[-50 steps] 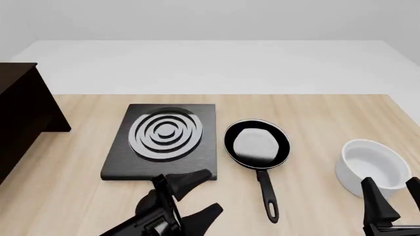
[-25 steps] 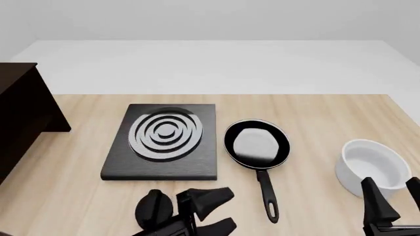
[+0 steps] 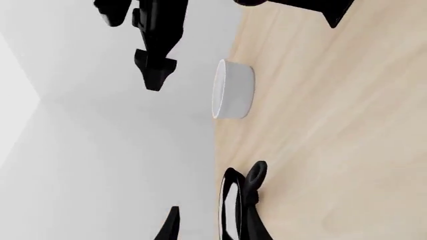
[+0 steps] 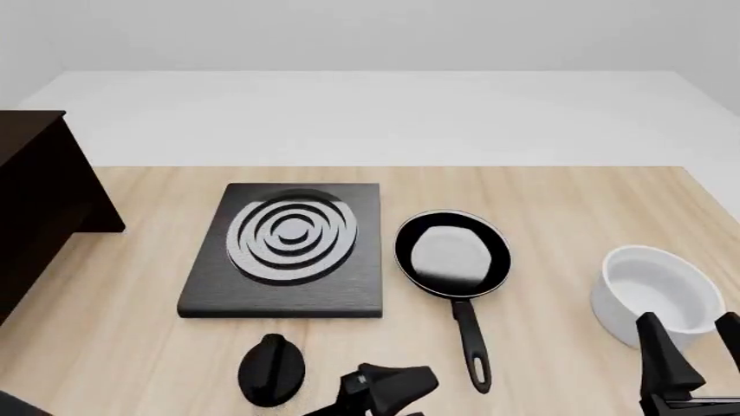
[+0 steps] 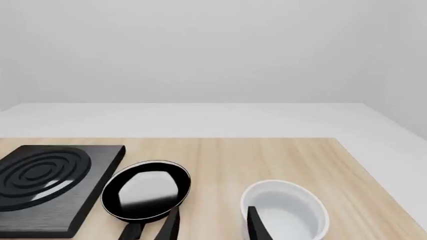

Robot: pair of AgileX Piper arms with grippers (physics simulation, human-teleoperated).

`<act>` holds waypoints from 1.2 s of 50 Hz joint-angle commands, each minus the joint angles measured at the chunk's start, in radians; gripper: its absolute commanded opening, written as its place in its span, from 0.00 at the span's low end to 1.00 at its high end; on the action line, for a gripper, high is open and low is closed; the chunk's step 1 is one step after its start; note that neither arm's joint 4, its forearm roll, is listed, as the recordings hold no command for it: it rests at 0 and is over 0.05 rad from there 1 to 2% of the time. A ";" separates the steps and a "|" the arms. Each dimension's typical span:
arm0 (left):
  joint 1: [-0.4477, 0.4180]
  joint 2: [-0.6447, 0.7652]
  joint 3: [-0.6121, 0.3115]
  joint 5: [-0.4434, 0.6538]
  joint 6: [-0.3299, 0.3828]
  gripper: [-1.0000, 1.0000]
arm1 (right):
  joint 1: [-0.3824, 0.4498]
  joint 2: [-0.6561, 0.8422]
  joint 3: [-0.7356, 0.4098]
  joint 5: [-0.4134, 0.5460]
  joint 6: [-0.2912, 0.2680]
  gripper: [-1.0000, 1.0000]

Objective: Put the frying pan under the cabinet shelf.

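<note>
The frying pan (image 4: 453,253) lies right of the stove plate, its thin handle (image 4: 472,347) pointing at the front edge. It also shows in the right wrist view (image 5: 147,190) and edge-on in the left wrist view (image 3: 230,210). The dark cabinet shelf (image 4: 35,199) stands at the far left. My left gripper (image 4: 399,394) is low at the front edge, left of the handle's end, open and empty; its fingers (image 3: 173,227) show at the top of its wrist view. My right gripper (image 4: 694,364) is open and empty in front of the white bowl.
A square black stove plate (image 4: 289,251) with silver rings sits between the cabinet and the pan. A small black knob (image 4: 272,368) lies in front of it. A white bowl (image 4: 653,290) stands at the right, also seen in the right wrist view (image 5: 283,210).
My left gripper has moved right and lower along the front edge, toward the pan handle's end, uncovering the knob. The right gripper, pan and bowl have not moved.
</note>
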 commanded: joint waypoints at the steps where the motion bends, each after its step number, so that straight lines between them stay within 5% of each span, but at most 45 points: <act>1: -0.018 0.042 -0.026 0.000 0.016 1.00 | 0.000 0.000 0.000 0.000 0.000 1.00; 60: -0.009 0.245 -0.179 0.001 0.006 1.00 | 0.000 0.000 0.000 0.000 0.000 1.00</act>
